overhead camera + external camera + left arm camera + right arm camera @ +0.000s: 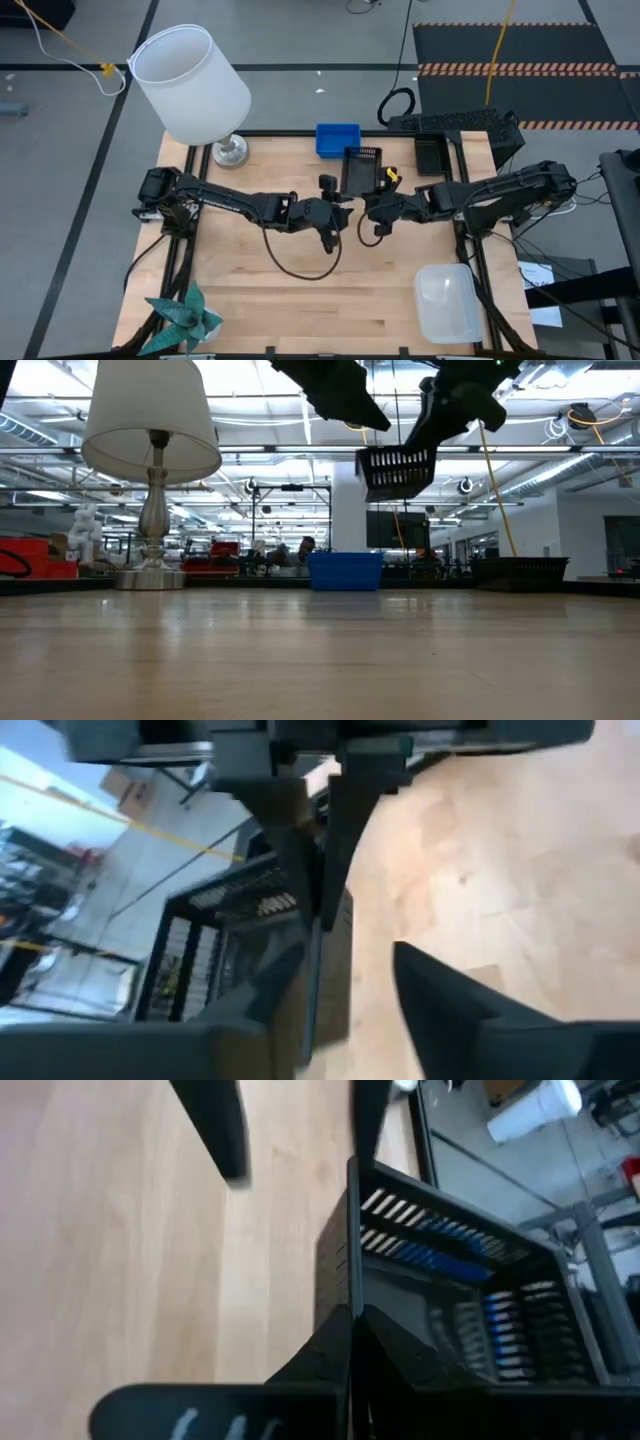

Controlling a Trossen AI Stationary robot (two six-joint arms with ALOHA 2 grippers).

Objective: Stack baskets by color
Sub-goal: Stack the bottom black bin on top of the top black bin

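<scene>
High view: left hand [340, 200] and right hand [372, 203] meet mid-desk [300, 300], with the black slotted basket [362, 168] just past both. Blue basket [337, 138] sits further out, at the desk's far edge.
Low view: slotted basket [396, 470] hangs in the air, tilted, right under the right hand [440, 422].
Left wrist view: left hand's fingers [450, 1010] are parted, the basket wall between them.
Right wrist view: right hand is clamped onto the basket's rim [352, 1230].
</scene>
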